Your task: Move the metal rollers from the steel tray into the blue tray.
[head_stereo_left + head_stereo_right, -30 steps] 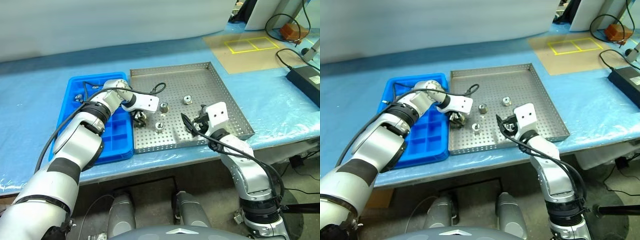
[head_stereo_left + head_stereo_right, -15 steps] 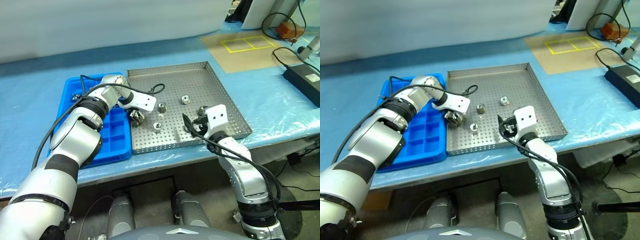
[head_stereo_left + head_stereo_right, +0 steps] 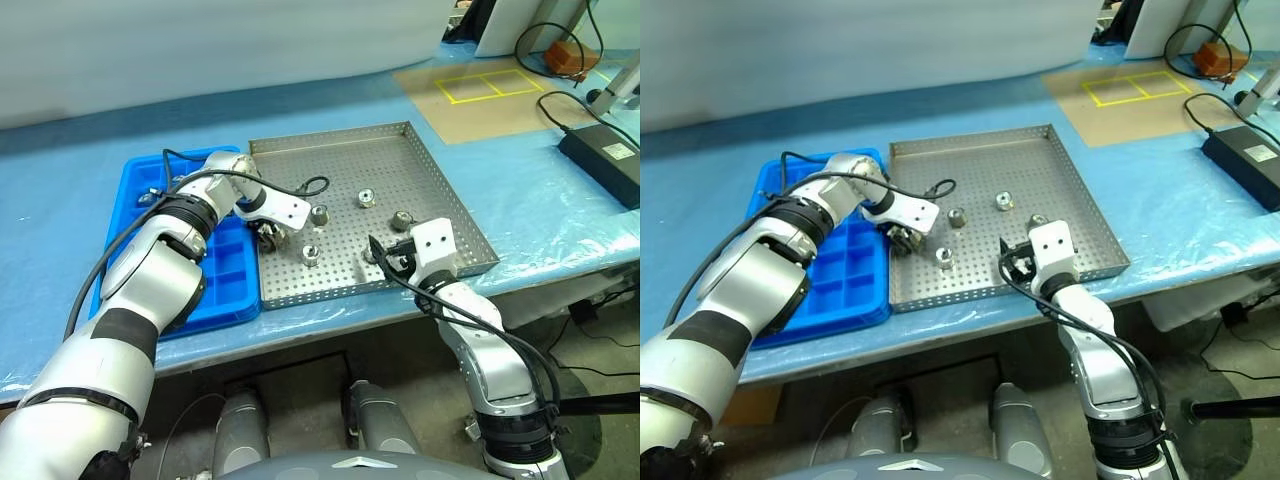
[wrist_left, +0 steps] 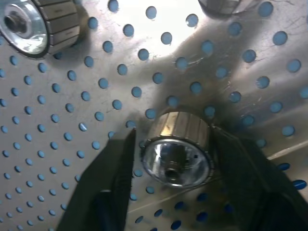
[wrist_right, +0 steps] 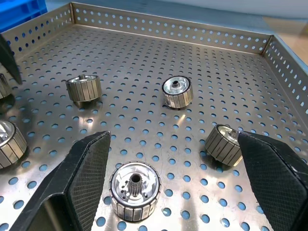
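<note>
Six metal rollers (image 5: pixel 177 92) are counted on the steel tray (image 3: pixel 400 135); none is made out with certainty in the blue tray (image 3: pixel 140 190), which lies just beside the steel tray on its left, on the blue-covered table (image 3: pixel 60 200); a small object sits in one far compartment, too small to be told.

Left gripper (image 4: pixel 171 159): pointed steeply down at the steel tray's left edge; jaws closing around one roller (image 4: pixel 177 147), a black finger (image 4: pixel 108 178) on either side; the roller is seen lying on the perforated floor, not yet lifted; the grip is judged not yet taken, the lift and carry to the blue tray judged next.

Right gripper (image 5: pixel 173 192): held level near the tray's front edge; jaws spread wide, nothing held; one roller (image 5: pixel 134 190) stands between and just ahead of the fingers, another (image 5: pixel 224 144) near the right finger.

Risks, as judged:
- the roller between the left jaws is ribbed and round, to be gripped across its curved side; a slip or a twist out of the jaws on lifting is possible, and it would then roll across the tray;
- the raised rim between the two trays must be cleared; too low a carry would knock the roller loose;
- the cable (image 3: pixel 300 187) looped by the left wrist may brush the nearby roller (image 3: pixel 320 213);
- the compartments are small; a release off-centre could leave the roller perched on a divider.
</note>
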`<state>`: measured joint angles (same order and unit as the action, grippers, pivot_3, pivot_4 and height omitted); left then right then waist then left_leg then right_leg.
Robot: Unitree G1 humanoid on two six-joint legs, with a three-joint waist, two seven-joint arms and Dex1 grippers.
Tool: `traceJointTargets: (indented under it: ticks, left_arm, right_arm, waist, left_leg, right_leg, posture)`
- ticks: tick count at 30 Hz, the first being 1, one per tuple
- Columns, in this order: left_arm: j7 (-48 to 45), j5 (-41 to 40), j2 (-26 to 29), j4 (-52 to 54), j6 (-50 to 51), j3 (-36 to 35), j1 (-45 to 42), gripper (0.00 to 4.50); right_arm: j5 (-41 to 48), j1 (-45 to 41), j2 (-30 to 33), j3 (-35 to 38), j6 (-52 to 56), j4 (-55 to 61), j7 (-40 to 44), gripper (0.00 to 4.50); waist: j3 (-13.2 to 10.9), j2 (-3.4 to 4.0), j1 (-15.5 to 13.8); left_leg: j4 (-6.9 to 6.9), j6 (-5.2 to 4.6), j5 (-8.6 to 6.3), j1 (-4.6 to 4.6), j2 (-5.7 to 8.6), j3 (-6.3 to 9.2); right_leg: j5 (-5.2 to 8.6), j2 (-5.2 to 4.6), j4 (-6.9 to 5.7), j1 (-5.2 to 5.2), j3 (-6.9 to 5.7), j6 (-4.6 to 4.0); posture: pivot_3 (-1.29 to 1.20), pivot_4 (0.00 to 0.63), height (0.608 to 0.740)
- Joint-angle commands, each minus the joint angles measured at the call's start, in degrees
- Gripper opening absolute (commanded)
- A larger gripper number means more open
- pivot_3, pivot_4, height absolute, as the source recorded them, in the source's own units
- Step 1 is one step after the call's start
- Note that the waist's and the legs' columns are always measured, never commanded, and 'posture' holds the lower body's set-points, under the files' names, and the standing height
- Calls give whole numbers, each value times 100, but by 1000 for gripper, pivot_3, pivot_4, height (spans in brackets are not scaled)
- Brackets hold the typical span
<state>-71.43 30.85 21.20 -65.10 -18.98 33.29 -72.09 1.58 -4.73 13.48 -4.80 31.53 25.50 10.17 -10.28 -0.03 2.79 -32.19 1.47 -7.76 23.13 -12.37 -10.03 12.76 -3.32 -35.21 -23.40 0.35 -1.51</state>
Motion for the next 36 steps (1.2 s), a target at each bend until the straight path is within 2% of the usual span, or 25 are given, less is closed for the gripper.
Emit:
traceJointTargets:
  ticks: [1, 11, 15, 21, 24, 28, 31, 36]
  left_arm:
    - [51, 172, 161, 20, -120, 107, 22, 1846]
    - [85, 41, 303, 139, -224, -54, 103, 1814]
    - [-471, -874, 171, 456, -49, -716, 108, 1814]
    - [-870, -1754, 202, 935, 524, -1435, 131, 1814]
    - [-1054, -2125, 471, 1542, 704, -1714, 376, 1814]
    - [-1313, -2488, 1172, 2928, 1164, -1979, 988, 1814]
    - [-1193, -2799, 1574, 3882, 1949, -2308, 1448, 1814]
    - [-491, -3135, 2145, 5321, 3185, -3000, 2484, 1814]
  right_arm:
    - [-38, -30, -26, 15, -74, 279, -25, 4391]
    - [-49, -137, -39, 17, -131, 151, 10, 4391]
    - [48, -204, -67, 54, -145, 212, 73, 4391]
    - [612, -579, 128, 260, 4, 493, 650, 4391]
    - [1012, -925, 291, 433, 145, 401, 1020, 4391]
    - [1890, -1219, 556, 482, 449, 318, 1935, 4391]
    - [2025, -1565, 831, 312, 397, -45, 2466, 4391]
    - [1925, -2525, 763, -151, 43, -965, 3031, 4391]
  waist:
    - [0, 0, 0]
    - [0, 0, 114]
    - [-1, -1, 96]
    - [-3, -2, 52]
    - [-3, -2, 39]
    - [-4, 2, 48]
    - [-7, 7, -92]
    - [-10, 13, -271]
  left_leg:
    - [0, -1, -1, -1, 0, 0]
    - [1, -2, -1, -4, -2, 0]
    - [1, -3, -2, -1, 0, 0]
    - [3, -15, -9, 7, 3, 0]
    - [6, -16, -10, 5, 3, -1]
    - [14, -14, -8, -4, -10, -3]
    - [26, -9, -6, -4, -18, -2]
    - [27, 5, 2, -6, -20, -3]
  right_leg:
    - [0, 0, 1, 2, 0, 0]
    - [0, 1, 2, 4, -1, 0]
    - [0, -1, 5, 4, -2, 0]
    - [-1, -5, 18, 6, -5, -1]
    - [-1, -5, 21, 9, -6, -2]
    - [1, 5, 20, 8, -6, -6]
    - [5, 6, 19, 7, -18, -14]
    - [8, 1, 4, 3, -27, -18]
  posture:
    - [-544, 150, 740]
    - [-532, 150, 740]
    - [-514, 150, 740]
    - [-460, 150, 740]
    - [-427, 150, 740]
    - [-347, 150, 740]
    - [-268, 150, 740]
    - [-143, 150, 740]
